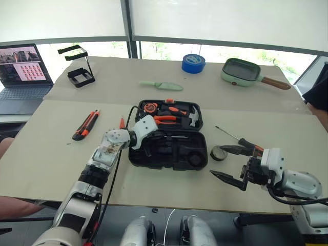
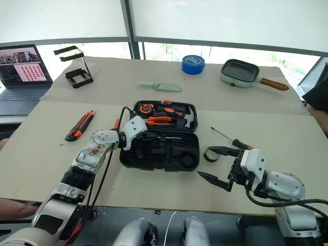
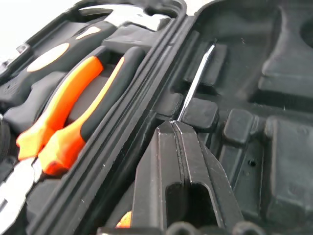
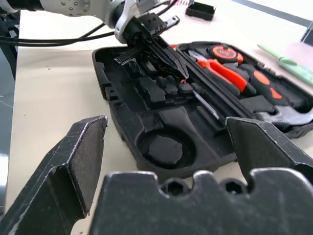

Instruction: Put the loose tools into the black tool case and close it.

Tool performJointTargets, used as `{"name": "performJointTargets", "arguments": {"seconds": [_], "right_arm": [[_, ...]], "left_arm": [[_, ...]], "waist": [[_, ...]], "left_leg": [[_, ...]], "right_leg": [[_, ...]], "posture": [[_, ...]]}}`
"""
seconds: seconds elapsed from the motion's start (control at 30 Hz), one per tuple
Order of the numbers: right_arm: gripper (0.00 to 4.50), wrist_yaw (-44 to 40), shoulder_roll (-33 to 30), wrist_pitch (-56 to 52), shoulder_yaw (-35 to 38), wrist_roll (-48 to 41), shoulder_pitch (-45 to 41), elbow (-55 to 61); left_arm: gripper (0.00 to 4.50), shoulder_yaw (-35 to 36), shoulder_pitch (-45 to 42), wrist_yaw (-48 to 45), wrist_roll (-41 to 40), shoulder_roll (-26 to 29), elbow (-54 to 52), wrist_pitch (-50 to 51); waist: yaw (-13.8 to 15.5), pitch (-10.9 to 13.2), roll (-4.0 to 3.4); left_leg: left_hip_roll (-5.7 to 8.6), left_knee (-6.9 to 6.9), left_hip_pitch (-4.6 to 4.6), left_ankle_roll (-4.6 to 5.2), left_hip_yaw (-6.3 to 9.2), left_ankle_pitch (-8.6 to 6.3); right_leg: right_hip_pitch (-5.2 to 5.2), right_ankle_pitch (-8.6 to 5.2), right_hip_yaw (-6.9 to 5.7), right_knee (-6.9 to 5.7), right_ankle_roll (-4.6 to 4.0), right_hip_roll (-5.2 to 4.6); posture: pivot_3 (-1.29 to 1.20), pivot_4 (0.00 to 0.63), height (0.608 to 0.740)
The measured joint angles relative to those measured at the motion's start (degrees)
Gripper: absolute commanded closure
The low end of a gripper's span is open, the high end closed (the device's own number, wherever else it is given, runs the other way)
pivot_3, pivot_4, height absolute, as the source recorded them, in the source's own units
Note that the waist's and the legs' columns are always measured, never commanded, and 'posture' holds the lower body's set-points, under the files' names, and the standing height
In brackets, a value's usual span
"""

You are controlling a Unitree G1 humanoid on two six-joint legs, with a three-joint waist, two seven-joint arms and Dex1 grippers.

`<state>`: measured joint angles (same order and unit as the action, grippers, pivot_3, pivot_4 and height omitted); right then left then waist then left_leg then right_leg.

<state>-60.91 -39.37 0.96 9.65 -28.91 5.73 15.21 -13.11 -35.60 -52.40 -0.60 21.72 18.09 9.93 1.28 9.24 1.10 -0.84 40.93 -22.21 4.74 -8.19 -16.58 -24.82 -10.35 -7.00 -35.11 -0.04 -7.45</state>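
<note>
Under shut left jaws, screwdriver

A utility knife lies left of the open tool case; tape roll and screwdriver crowd its right.

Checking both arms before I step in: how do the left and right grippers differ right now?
The left gripper is shut, its tips down inside the black tool case against a slim metal shaft; the right gripper is wide open and holds nothing. The left is over the case; the right hovers beside it, near the small dark tape roll. Both have black fingers.
</note>
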Motion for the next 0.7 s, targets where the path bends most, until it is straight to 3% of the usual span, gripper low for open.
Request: {"name": "performJointTargets", "arguments": {"seconds": [0.03, 0.13, 0.23, 0.3, 0.33, 0.4, 0.5, 0.7], "right_arm": [[0.0, 0.38, 0.01, -0.06, 0.37, -0.08, 0.73, 0.65], [0.0, 2.51, 0.03, -0.63, 3.71, -1.11, 2.75, 1.75], [0.0, 5.04, 0.15, -1.22, 10.23, -1.73, 7.54, 2.41], [0.0, 5.79, 0.85, -0.87, 13.72, -1.69, 10.55, 1.92], [0.0, 6.29, 2.13, 0.94, 17.99, -1.36, 14.89, -0.64], [0.0, 5.79, 4.23, 5.85, 20.74, 1.2, 19.79, -5.41], [0.0, 3.99, 5.62, 12.45, 22.93, 3.85, 23.83, -13.54], [0.0, 5.09, 6.48, 20.15, 25.05, 6.16, 22.5, -24.6]], "left_arm": [[4.49, 1.09, 1.03, -0.27, -1.4, 0.02, -0.95, 0.75], [3.76, 3.94, 4.07, -4.19, -8.01, 0.38, -4.57, 4.9], [2.62, 8.23, 4.91, -9.85, -16.69, 3.69, -9.84, 8.21], [2.25, 11.03, 4.65, -11.45, -19.4, 6.28, -12.3, 8.79], [1.63, 15.39, 4.53, -13.8, -22.01, 10.77, -15.11, 8.76], [1.09, 18.3, 8.63, -19.36, -26.07, 14.58, -19.6, 8.43], [0.04, 18.28, 18.36, -23.73, -26.61, 15.3, -21.79, 3.97], [0.04, 25.31, 28.88, -23.48, -30.07, 15.76, -24.27, -0.02]], "waist": [[0.0, -0.03, -0.04], [-0.12, -0.03, -0.05], [-0.16, 0.0, -0.03], [0.0, 0.0, -0.03], [0.16, -0.02, -0.06], [-0.05, -0.2, -0.4], [-0.43, -0.28, -0.61], [-1.38, -0.3, -0.68]], "left_leg": [[0.0, -0.01, 0.0, 0.0, 0.0, 0.0], [-0.01, -0.02, -0.2, -0.05, -0.01, 0.03], [-0.03, -0.02, -0.41, -0.14, 0.07, 0.08], [-0.03, -0.03, -0.44, -0.17, 0.16, 0.1], [-0.02, -0.09, -0.37, -0.2, 0.17, 0.11], [0.07, -0.15, -0.08, -0.08, -0.05, -0.01], [0.09, -0.15, 0.1, -0.41, -0.2, -0.47], [0.01, -0.19, 0.19, -0.38, -0.15, -0.57]], "right_leg": [[-0.01, 0.0, 0.0, 0.0, -0.01, -0.01], [-0.23, 0.11, 0.02, -0.02, -0.2, -0.02], [-0.4, 0.16, -0.03, -0.03, -0.32, 0.03], [-0.39, 0.14, -0.08, -0.03, -0.35, 0.05], [-0.3, 0.1, -0.1, 0.02, -0.33, 0.12], [-0.09, -0.26, -0.03, 0.07, 0.29, 0.29], [0.0, -0.34, 0.07, 0.06, 0.37, 0.1], [-0.09, -0.49, 0.42, 0.03, 0.04, -0.06]], "posture": [[0.0, 0.15, 0.74], [0.0, 0.15, 0.74], [0.0, 0.15, 0.74], [0.0, 0.15, 0.74], [0.0, 0.15, 0.74], [0.0, 0.15, 0.74], [0.0, 0.15, 0.74], [0.0, 0.15, 0.74]]}}
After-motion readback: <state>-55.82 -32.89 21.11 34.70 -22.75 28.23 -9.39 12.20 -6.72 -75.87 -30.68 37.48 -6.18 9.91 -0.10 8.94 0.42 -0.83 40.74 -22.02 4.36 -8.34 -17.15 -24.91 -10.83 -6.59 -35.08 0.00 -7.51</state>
